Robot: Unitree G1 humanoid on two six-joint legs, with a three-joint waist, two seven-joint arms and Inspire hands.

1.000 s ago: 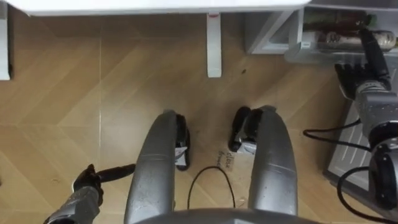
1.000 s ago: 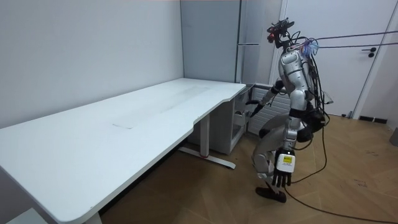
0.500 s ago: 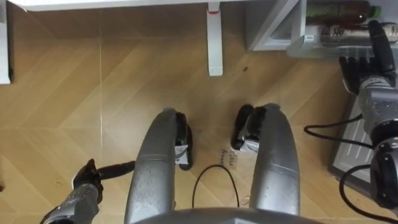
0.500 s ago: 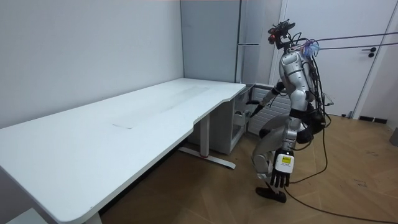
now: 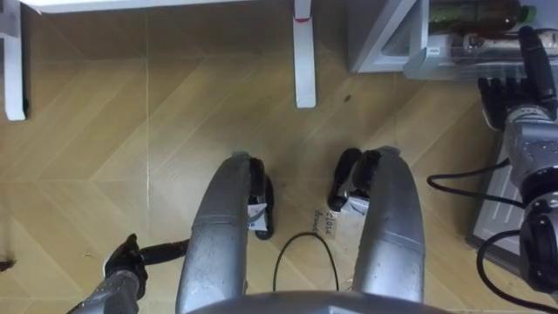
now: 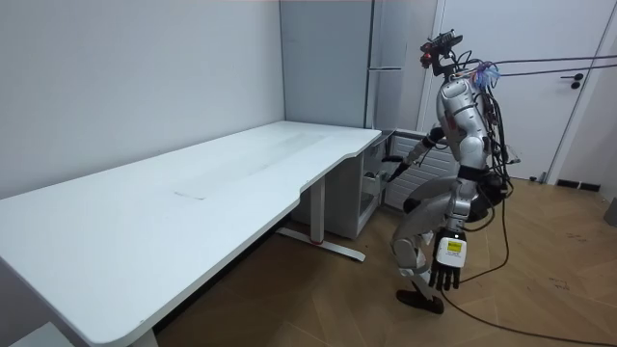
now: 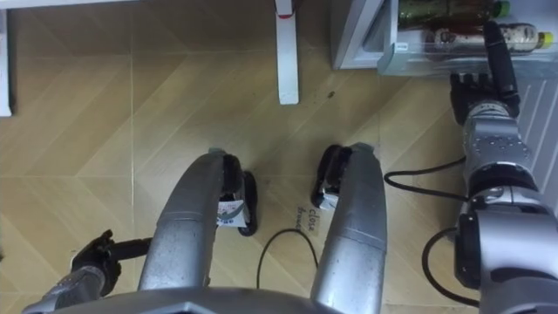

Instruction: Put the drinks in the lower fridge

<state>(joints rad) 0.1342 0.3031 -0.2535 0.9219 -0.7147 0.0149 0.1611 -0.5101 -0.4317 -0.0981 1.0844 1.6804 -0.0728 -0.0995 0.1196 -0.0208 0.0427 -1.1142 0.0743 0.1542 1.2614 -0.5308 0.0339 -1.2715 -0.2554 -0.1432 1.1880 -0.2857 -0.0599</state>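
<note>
Robot stands with knees bent at the far end of the long white desk (image 6: 193,193). Drinks — plastic bottles lying on their sides (image 7: 440,13) — rest in the clear fridge shelf (image 7: 397,44) at far right. Right hand (image 7: 478,94) sits just near of them, empty, fingers extended, one overlapping the shelf. Left hand (image 5: 122,262) hangs low at near left — fingers relaxed, empty.

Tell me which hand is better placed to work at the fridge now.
Right hand: it is stretched toward the bottles in the open fridge. The left hand hangs low, far from them.
</note>
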